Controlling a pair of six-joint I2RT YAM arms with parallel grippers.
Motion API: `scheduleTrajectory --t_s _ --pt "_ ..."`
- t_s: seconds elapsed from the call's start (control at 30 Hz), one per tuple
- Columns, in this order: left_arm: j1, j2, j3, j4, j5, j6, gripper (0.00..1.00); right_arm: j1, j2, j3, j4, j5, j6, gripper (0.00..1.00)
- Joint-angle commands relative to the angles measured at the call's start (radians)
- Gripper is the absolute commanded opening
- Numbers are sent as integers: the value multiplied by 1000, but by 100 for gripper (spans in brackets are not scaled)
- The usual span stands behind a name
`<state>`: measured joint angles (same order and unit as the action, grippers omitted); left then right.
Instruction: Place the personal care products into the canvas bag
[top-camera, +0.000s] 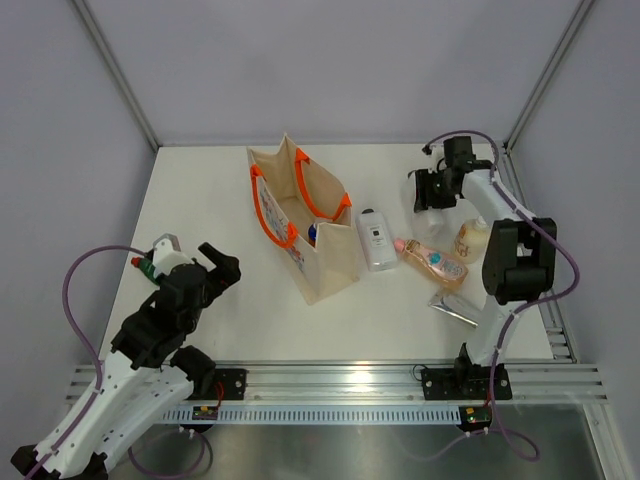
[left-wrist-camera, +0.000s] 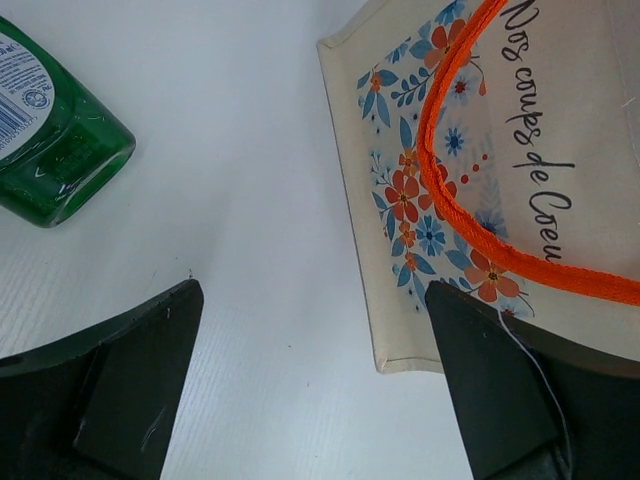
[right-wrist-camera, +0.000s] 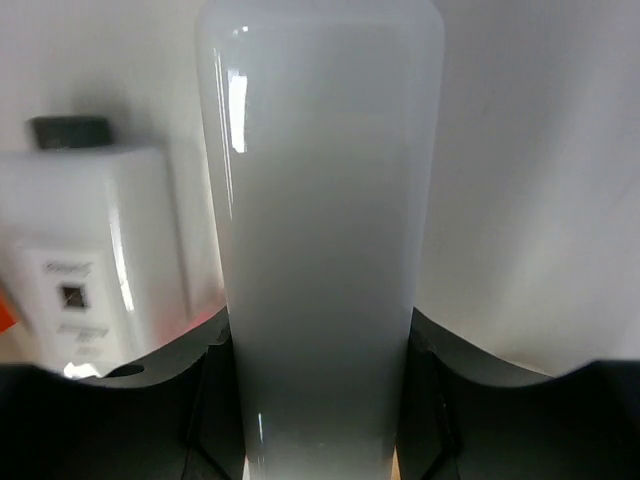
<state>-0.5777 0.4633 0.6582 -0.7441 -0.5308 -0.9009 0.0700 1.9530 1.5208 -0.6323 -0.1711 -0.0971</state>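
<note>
Grip confirmed: right gripper (right-wrist-camera: 318, 372) pinches the white cylinder (right-wrist-camera: 320, 200); left gripper (left-wrist-camera: 315, 400) hangs spread wide between the green bottle (left-wrist-camera: 60, 150) and the canvas bag (left-wrist-camera: 540, 140).

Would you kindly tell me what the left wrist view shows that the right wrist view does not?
Only left wrist: a green bottle lying on the table, the canvas bag with floral print and orange handle, open left fingers. Only right wrist: the white cylinder clamped between the right fingers, the white flat bottle beside it. Both: white table.
</note>
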Motion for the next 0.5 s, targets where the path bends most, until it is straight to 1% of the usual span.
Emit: scheduleTrajectory --t_s 0.0,0.13,0.17,0.2,0.23,0.27,0.3,0.37,0.4,0.47 --pt "3 -9 3 6 -58 -41 99 14 -322 79 77 -285 -147 0" --pt "3 -2 1 5 -54 -52 99 69 -440 177 43 -350 -173 0" --pt "3 -2 3 3 -52 -53 99 101 -447 202 20 -393 -171 0" --pt "3 -2 3 2 -54 -58 99 123 -448 263 5 -404 -171 0" --pt "3 -2 4 -1 -52 -64 99 151 -445 304 -16 -418 -174 0" --pt "3 -3 4 -8 -54 -69 99 204 -428 379 -58 -438 -179 0" --pt "3 -5 6 -14 -58 -75 99 235 -419 409 -64 -441 -176 0" --pt "3 -6 12 -35 -64 -98 99 292 -382 461 -64 -438 -156 0" --pt "3 -5 14 -44 -73 -108 99 351 -365 502 -57 -430 -147 0" --pt "3 -9 15 -75 -81 -138 99 405 -306 533 -20 -381 -99 0"
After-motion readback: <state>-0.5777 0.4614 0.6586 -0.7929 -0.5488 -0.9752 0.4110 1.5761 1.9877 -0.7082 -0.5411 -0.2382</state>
